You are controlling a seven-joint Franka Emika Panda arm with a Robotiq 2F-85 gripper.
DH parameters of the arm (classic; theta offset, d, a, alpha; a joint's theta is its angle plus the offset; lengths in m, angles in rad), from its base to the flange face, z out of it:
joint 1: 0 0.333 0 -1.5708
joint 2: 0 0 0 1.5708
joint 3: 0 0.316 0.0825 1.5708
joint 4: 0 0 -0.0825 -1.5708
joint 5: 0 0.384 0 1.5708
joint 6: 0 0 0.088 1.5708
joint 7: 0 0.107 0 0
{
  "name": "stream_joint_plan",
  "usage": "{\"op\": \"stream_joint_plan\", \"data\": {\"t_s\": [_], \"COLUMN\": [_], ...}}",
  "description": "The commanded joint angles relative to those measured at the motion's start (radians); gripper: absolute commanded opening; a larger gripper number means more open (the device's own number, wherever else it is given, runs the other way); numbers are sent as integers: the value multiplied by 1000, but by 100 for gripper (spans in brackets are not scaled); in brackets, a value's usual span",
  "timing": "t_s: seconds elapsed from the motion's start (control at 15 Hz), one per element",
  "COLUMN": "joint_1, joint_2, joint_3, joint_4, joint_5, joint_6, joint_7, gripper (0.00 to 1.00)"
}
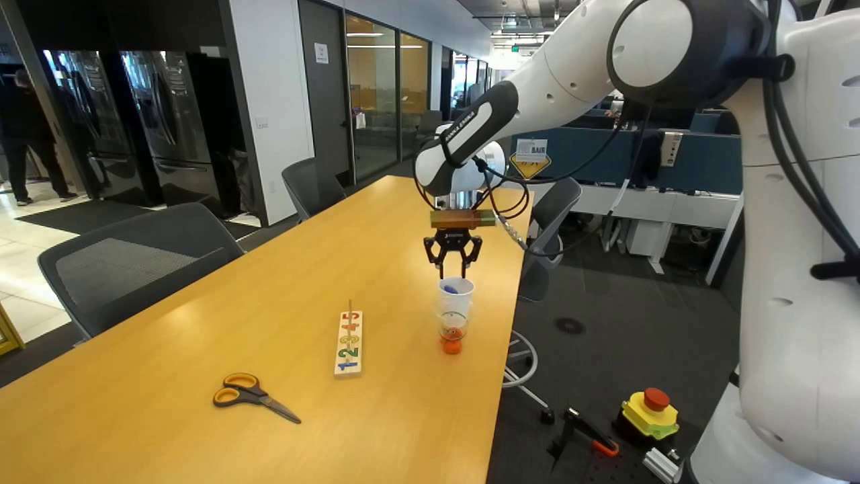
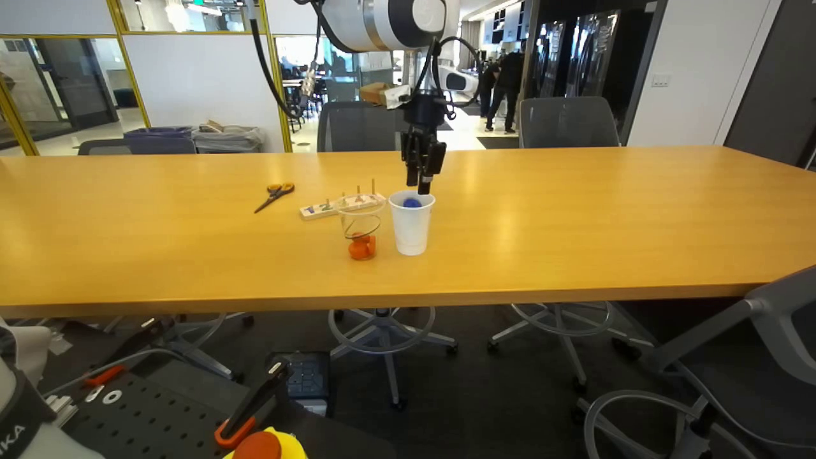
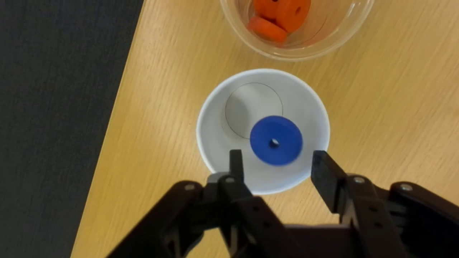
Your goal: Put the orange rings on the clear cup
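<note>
The clear cup is see-through and stands on the table in both exterior views (image 1: 443,323) (image 2: 361,220); its rim shows at the top of the wrist view (image 3: 297,58). Several orange rings (image 2: 362,248) lie inside it, at its bottom (image 3: 267,29). A white cup (image 2: 411,234) stands beside it, also in the wrist view (image 3: 263,71). A blue ring (image 3: 265,132) is inside the white cup's mouth (image 2: 412,203); I cannot tell whether it rests on something. My gripper (image 1: 453,272) is open and empty just above the white cup, fingertips apart around the blue ring's sides (image 3: 278,157).
A wooden number board with upright pegs (image 1: 349,346) lies on the table near the cups (image 2: 347,204). Orange-handled scissors (image 1: 252,394) lie beyond it (image 2: 275,193). The table's edge (image 3: 107,125) is close to the cups. Chairs (image 1: 144,269) stand along the table.
</note>
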Motion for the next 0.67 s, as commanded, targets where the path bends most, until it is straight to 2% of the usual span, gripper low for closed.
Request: {"op": "stream_joint_plan", "data": {"t_s": [0.0, 0.13, 0.4, 0.6], "joint_1": [-2, 1, 9, 14], "joint_2": [5, -17, -133, -291], "joint_3": [-5, -7, -6, -1], "joint_4": [32, 13, -70, -184], "joint_5": [29, 25, 3, -20], "joint_6": [-36, -37, -92, -167], "joint_7": [13, 18, 3, -14], "gripper": [87, 99, 100, 100]}}
